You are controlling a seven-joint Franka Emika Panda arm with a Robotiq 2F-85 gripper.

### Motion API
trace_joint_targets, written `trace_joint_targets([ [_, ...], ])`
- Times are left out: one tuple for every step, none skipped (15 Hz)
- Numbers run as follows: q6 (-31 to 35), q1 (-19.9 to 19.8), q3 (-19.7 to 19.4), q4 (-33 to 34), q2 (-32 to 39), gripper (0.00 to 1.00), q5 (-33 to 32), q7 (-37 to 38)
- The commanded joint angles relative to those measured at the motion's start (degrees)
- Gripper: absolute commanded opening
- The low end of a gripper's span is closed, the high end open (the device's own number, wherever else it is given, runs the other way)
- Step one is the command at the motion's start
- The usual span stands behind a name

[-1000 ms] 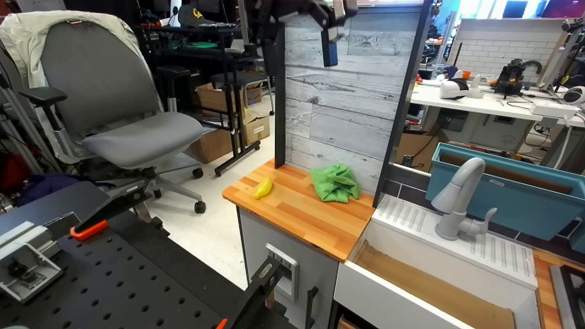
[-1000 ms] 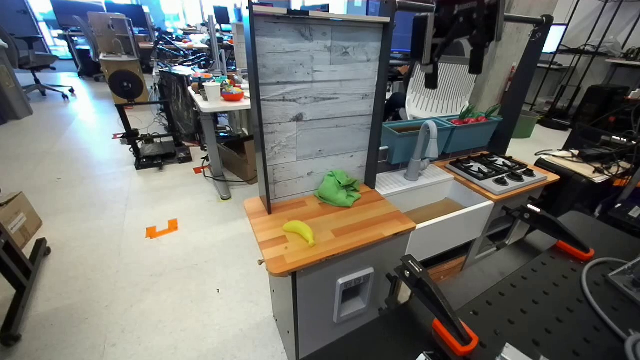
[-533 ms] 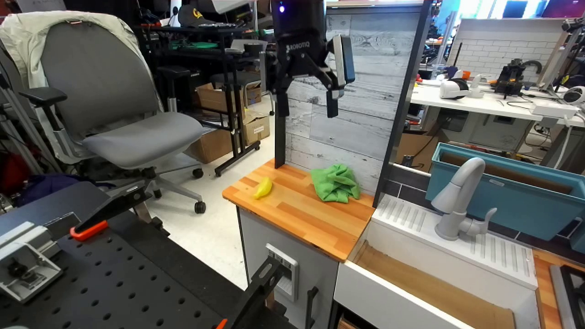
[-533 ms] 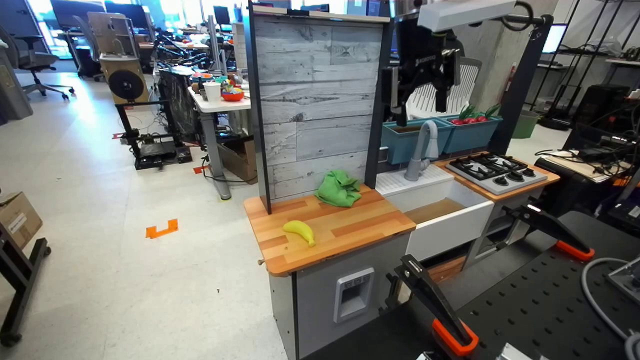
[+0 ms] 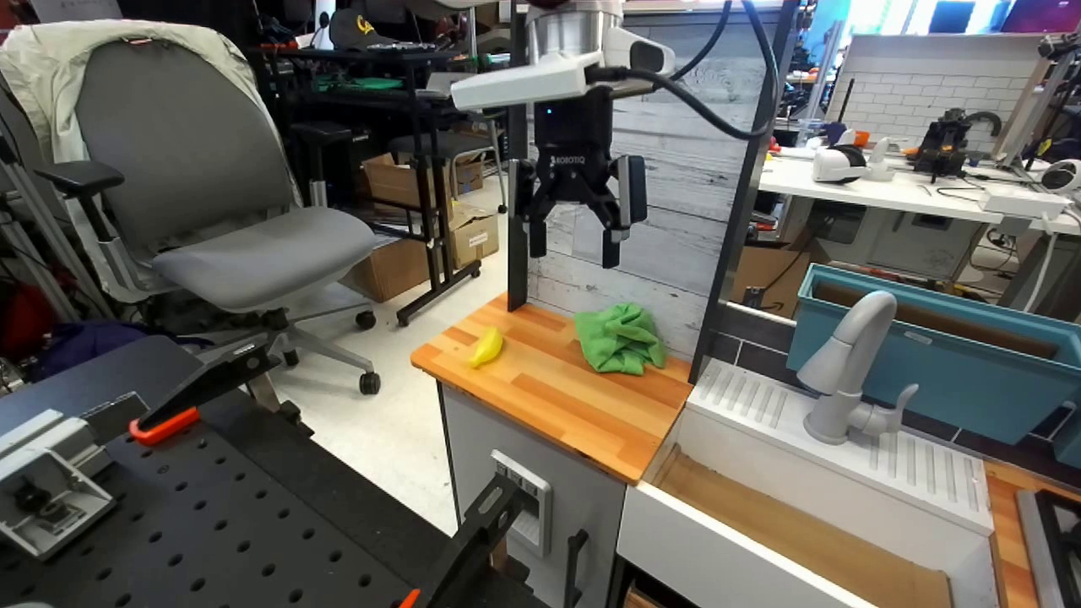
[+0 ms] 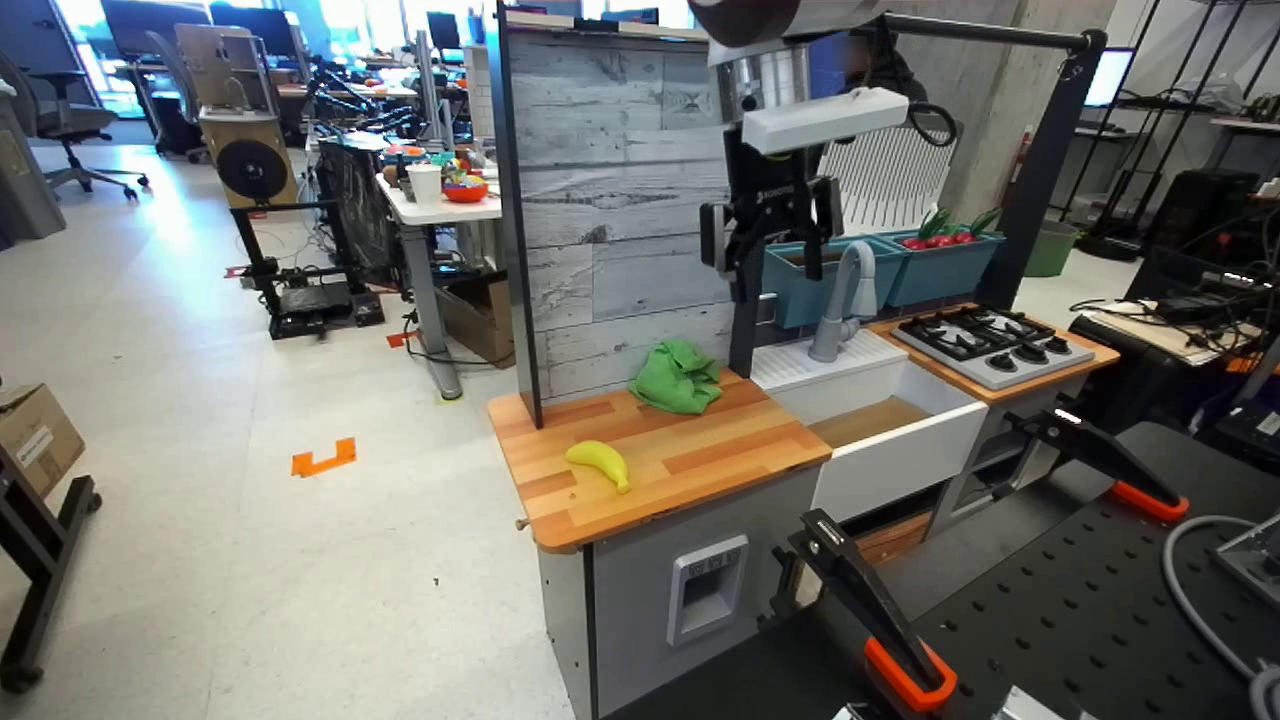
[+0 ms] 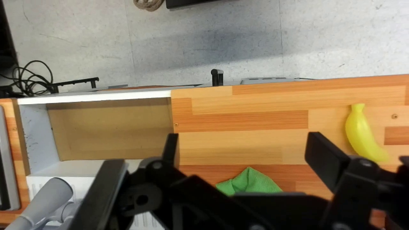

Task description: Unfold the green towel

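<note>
I count one green towel (image 5: 621, 339), one yellow banana (image 7: 361, 134), two teal planters (image 6: 948, 273), one sink (image 7: 96, 97) | towel lies crumpled on the table (image 5: 583, 405), lower than my jaws and well apart from them | I have the jaws wide | brown sheet (image 7: 108, 131) in the sink, red vegetables with green tops (image 6: 938, 240) in one planter

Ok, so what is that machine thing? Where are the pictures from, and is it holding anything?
That's a robot arm. Some pictures look at it from two outside spots; one comes from its wrist, looking down past its black fingers. On the wooden counter lie a yellow banana and a crumpled green towel, which it's meant to unfold. Next to the counter is a white sink with a grey tap. The fingers are spread apart and hold nothing: they hang in the air, apart from the towel.
</note>
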Motion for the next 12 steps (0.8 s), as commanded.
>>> trace_joint_targets([
  [-3.0,0.9,-1.4,10.2,8.1,1.00,3.8,-1.1],
  [-2.5,0.8,-1.5,12.0,10.0,1.00,4.5,-0.6],
  [-2.0,0.8,-1.7,13.8,11.7,1.00,5.1,-0.5],
  [-1.4,0.8,-1.9,15.5,13.3,1.00,5.7,-0.2],
  [-0.9,0.8,-2.0,17.1,14.9,1.00,6.1,0.1],
  [-0.5,0.8,-2.3,18.8,16.5,1.00,6.5,0.3],
  [-0.8,1.0,-2.5,20.5,17.9,1.00,6.6,0.4],
  [-0.7,1.2,-2.8,22.4,19.5,1.00,6.8,0.8],
  [-1.0,1.2,-2.9,24.1,21.0,1.00,7.0,1.1],
  [-1.1,1.3,-3.1,26.0,22.5,1.00,7.1,1.5],
  [-1.6,1.3,-3.1,27.8,23.9,1.00,7.2,1.8],
  [-2.2,1.3,-3.2,29.9,25.3,1.00,7.3,2.2],
])
